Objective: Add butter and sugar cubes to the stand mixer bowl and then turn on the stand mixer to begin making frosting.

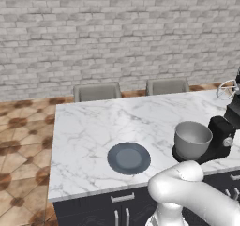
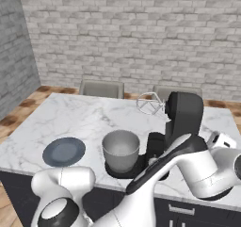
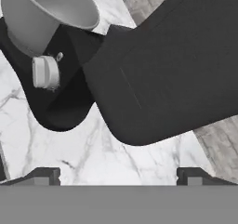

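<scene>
One mixer (image 2: 181,115) stands on the marble table (image 1: 93,126), head tilted back, with one grey bowl (image 2: 121,149) on its base. One dark plate (image 1: 129,158) lies nearby. Two chairs (image 1: 97,92) stand behind. The fingers (image 3: 44,175) are spread wide, holding nothing.

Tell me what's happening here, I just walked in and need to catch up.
A white robot arm is working at a marble island counter with a black stand mixer. Its head is tilted back, the wire whisk raised, and the grey stand mixer bowl sits on its base, apparently empty. The gripper hangs open and holds nothing, close to the mixer's side with its silver knob. A dark plate lies bare to the left of the bowl.
</scene>
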